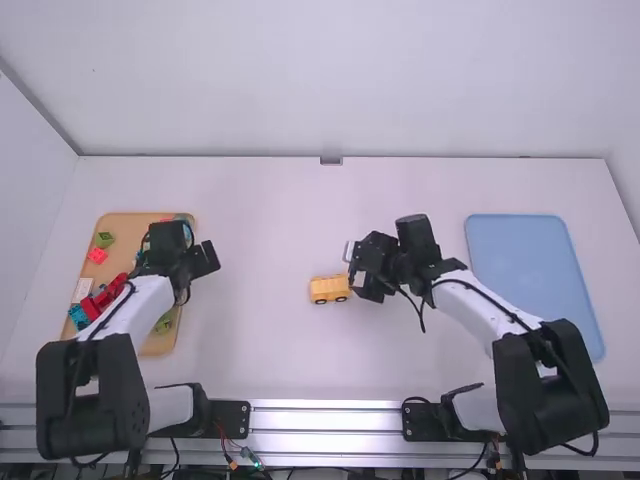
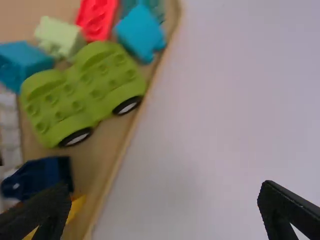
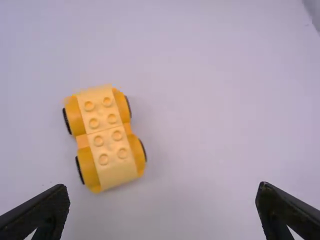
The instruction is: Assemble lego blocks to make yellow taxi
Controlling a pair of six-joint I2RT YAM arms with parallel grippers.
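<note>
The yellow car (image 3: 111,140) is sitting wheels-down on the white table (image 1: 270,350), around eight o'clock from the right gripper (image 3: 163,188) in the high view. That gripper's fingers are standing well apart, empty, and the left gripper's (image 2: 165,187) are also standing apart, beside the wooden tray (image 1: 130,226) toward nine o'clock. The right arm is probably needing to grasp the car next, so doing it well is likely meaning squaring the fingers to its body, centring on the middle seam and closing gently without twisting the blocks loose.
</note>
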